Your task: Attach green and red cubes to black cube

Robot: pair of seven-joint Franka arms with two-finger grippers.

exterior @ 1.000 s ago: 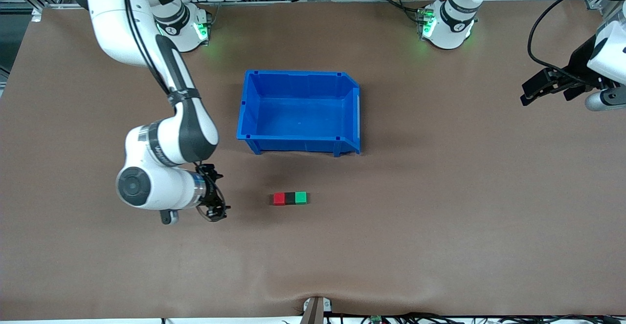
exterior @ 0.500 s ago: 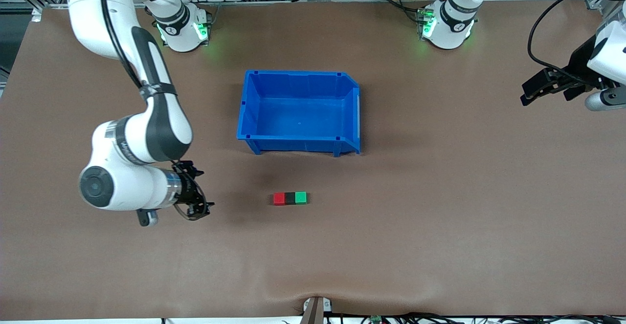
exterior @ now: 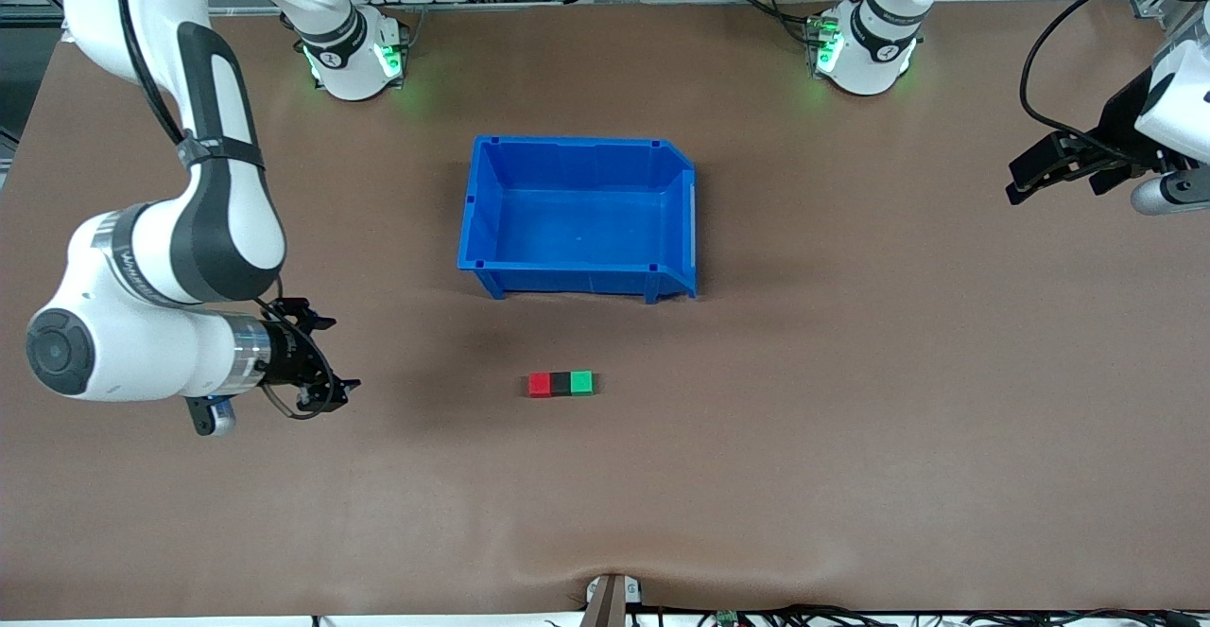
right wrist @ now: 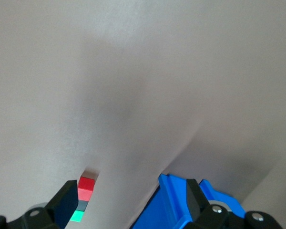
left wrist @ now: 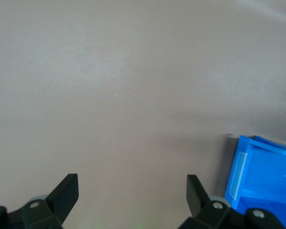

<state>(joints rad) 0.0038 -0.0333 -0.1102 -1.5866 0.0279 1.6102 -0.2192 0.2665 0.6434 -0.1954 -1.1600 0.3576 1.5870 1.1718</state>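
The red cube (exterior: 539,384), black cube (exterior: 561,383) and green cube (exterior: 581,382) lie in one touching row on the brown table, black in the middle, nearer the front camera than the blue bin (exterior: 577,279). My right gripper (exterior: 331,355) is open and empty, off toward the right arm's end of the table, well apart from the row. Its wrist view shows the red cube (right wrist: 86,186), black cube (right wrist: 82,205) and green cube (right wrist: 76,217) past the open right gripper (right wrist: 131,193). Over the left arm's end, my left gripper (exterior: 1013,182) waits, open and empty (left wrist: 131,188).
The blue bin has nothing in it and stands mid-table; its rim (left wrist: 264,143) shows in the left wrist view and its wall (right wrist: 157,212) in the right wrist view. Both arm bases stand along the table edge farthest from the front camera.
My right arm has swung away from the cube row toward its own end of the table, gripper still open. The cubes and the left arm have not moved.
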